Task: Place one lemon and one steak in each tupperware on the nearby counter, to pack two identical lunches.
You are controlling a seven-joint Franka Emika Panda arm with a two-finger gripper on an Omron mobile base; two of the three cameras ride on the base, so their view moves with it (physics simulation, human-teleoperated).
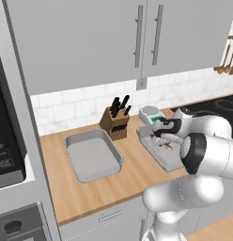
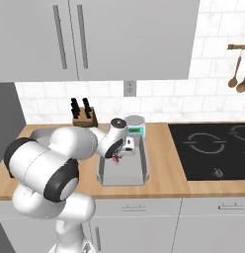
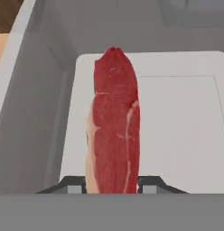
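here the pincer (image 3: 112, 182) is clamped narrowly on a raw steak (image 3: 114, 122) low over the tupperware (image 3: 186, 131) floor, steak tip pointing toward twelve o'clock.

steak's (image 3: 114, 126) near end behind gripper (image 3: 112, 184)

Tupperware: one (image 1: 92, 155). Steak (image 3: 114, 126): one. Knife block (image 1: 115, 121): one. Upper cabinet handles (image 1: 147, 41): two. Hanging wooden utensils (image 2: 239, 74): three seen.

Base cams flank arm, share counter (image 1: 90, 188); hand cam close over tupperware (image 3: 186, 117).
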